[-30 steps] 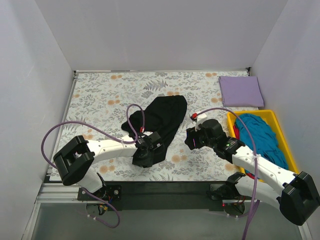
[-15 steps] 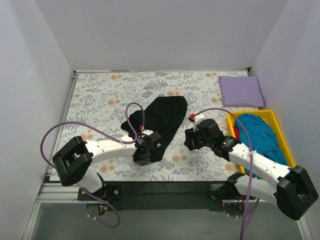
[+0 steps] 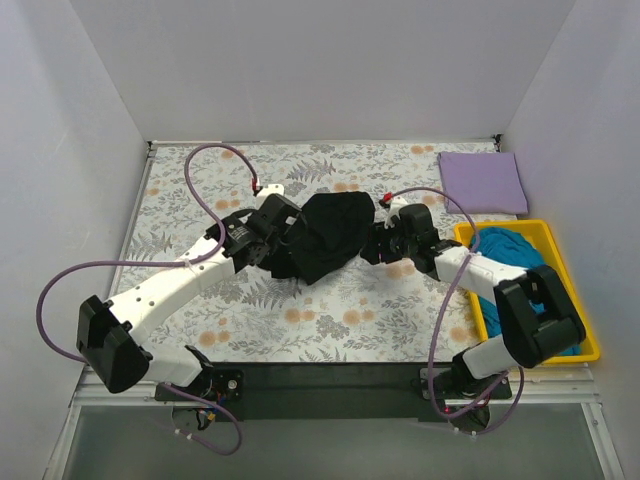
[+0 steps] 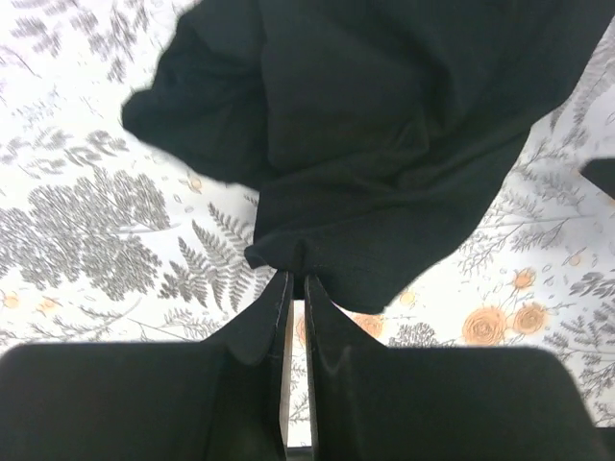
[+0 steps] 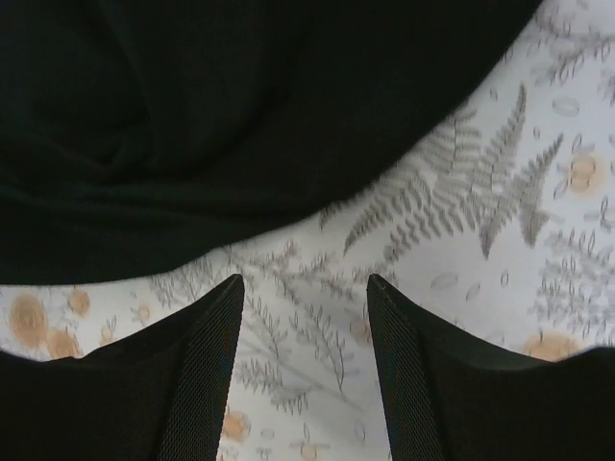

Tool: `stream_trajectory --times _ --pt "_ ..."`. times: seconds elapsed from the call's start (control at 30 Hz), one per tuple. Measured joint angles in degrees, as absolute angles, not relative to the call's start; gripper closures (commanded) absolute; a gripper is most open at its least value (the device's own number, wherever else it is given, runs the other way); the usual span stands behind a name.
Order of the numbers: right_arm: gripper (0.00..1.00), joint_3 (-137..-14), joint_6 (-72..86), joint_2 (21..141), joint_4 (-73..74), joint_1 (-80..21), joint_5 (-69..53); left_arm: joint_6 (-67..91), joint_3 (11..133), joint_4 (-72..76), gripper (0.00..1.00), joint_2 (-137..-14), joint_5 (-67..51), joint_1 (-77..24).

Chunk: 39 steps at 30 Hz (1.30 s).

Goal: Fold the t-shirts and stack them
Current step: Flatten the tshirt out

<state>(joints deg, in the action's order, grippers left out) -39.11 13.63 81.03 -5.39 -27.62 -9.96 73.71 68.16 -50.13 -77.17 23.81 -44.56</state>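
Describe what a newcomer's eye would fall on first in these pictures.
A crumpled black t-shirt lies mid-table on the floral cloth, the left tool pinching its edge and the right tool open beside it. At the right, a folded lavender t-shirt lies beyond a yellow tray holding a teal t-shirt.

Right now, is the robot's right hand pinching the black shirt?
No, the right gripper stands open over the floral cloth, the black shirt lying just beyond its tips.
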Motion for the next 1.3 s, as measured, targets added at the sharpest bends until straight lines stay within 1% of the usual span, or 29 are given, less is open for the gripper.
stream_trajectory --times 0.13,0.27,0.33,0.37,0.4,0.43,0.47,0.63,0.73,0.83,0.93,1.03,1.3 --pt "0.39 -45.1 14.7 90.0 -11.1 -25.9 -14.1 70.9 72.0 -50.2 1.00 -77.1 24.2 -43.9" --pt "0.40 -48.3 15.8 96.4 -15.0 -25.8 -16.9 68.7 75.4 -50.2 1.00 -77.1 24.3 -43.6" --pt "0.49 -49.4 16.5 99.3 -16.6 -25.8 -18.0 67.8 76.7 -50.2 1.00 -77.1 24.4 -43.1" --pt "0.53 -49.8 16.6 100.5 -17.2 -25.8 -18.4 67.4 77.4 -50.2 1.00 -77.1 24.6 -42.8" --pt "0.67 -50.1 16.8 101.5 -17.7 -25.7 -18.8 66.8 78.1 -50.2 1.00 -77.1 24.7 -42.4" --pt "0.77 -50.4 16.6 102.2 -18.0 -25.6 -19.3 66.4 78.7 -50.2 1.00 -77.1 24.8 -42.1" --pt "0.98 -50.7 16.7 102.5 -18.2 -25.4 -19.8 65.9 79.2 -50.2 1.00 -77.1 25.1 -41.8" --pt "0.99 -52.1 15.7 100.5 -17.6 -23.0 -21.9 63.5 81.7 -50.6 1.00 -76.6 26.9 -39.6" --pt "0.99 -55.3 12.9 95.9 -11.7 -21.3 -20.6 61.5 83.3 -50.7 1.00 -75.6 28.4 -37.2" --pt "0.99 -66.1 8.4 92.6 -3.0 -20.4 -17.8 59.3 86.0 -50.3 1.00 -74.5 30.2 -34.2" --pt "0.99 -77.2 5.0 91.7 4.1 -20.4 -15.4 57.7 88.3 -49.2 1.00 -73.6 31.7 -32.6" --pt "0.99 -84.6 2.2 91.1 10.8 -20.4 -13.5 57.1 89.5 -48.2 1.00 -72.8 32.1 -32.0" --pt "0.99 -85.9 0.0 89.7 21.0 -20.7 -12.9 55.7 89.6 -47.6 1.00 -72.1 31.7 -32.1"
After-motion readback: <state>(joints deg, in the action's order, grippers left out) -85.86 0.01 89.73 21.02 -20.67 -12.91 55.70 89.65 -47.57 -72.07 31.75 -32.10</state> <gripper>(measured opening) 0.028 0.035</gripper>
